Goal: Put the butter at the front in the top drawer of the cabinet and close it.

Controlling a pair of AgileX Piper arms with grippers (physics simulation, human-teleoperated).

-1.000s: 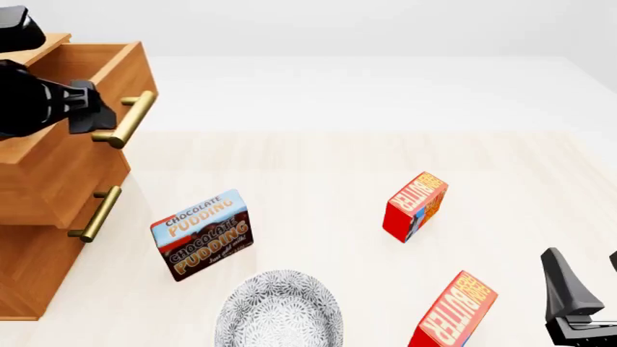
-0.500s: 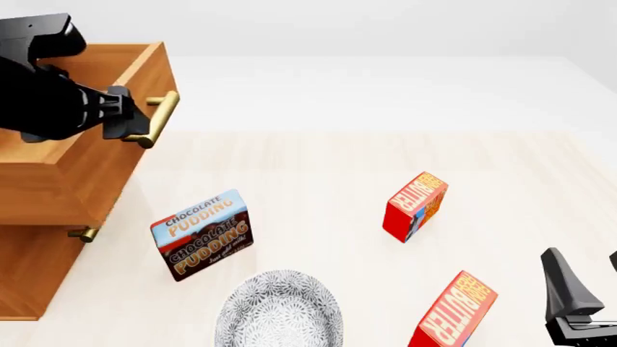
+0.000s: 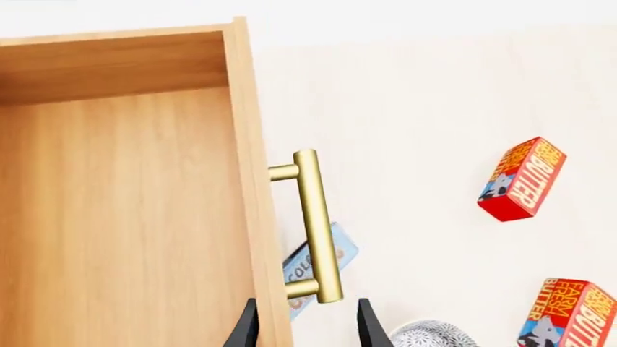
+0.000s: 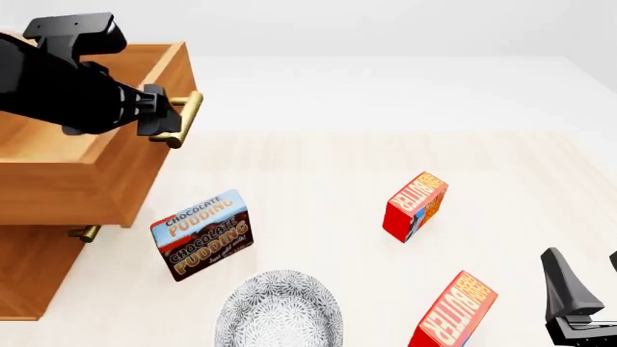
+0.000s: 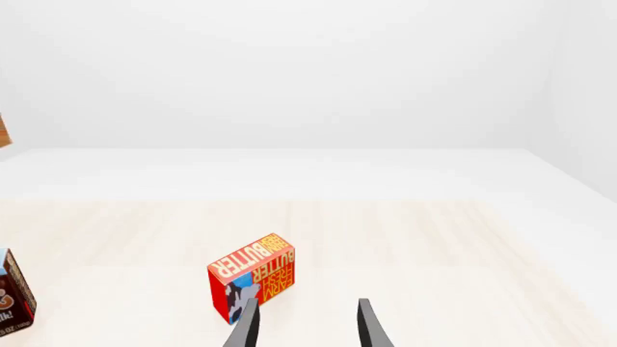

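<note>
Two arms: I run both from afar.
Left gripper [image 4: 166, 118]: at the far left, its fingers clenched around the brass handle [image 3: 316, 225] of the top drawer [image 4: 115, 177].
Top drawer: pulled out of the cabinet [image 4: 29, 271], its inside bare wood as far as I can see.
Right gripper [image 5: 303, 325]: low at the near right, fingers spread apart, gripping nothing.
Front butter [image 4: 453, 312]: lying down at the near right edge, just left of the right gripper.
Second butter [image 4: 415, 205]: farther back, right of centre.
Pudding box [image 4: 202, 233]: near the cabinet, right of it.
Patterned bowl [image 4: 279, 311]: nearest edge, centre.
</note>
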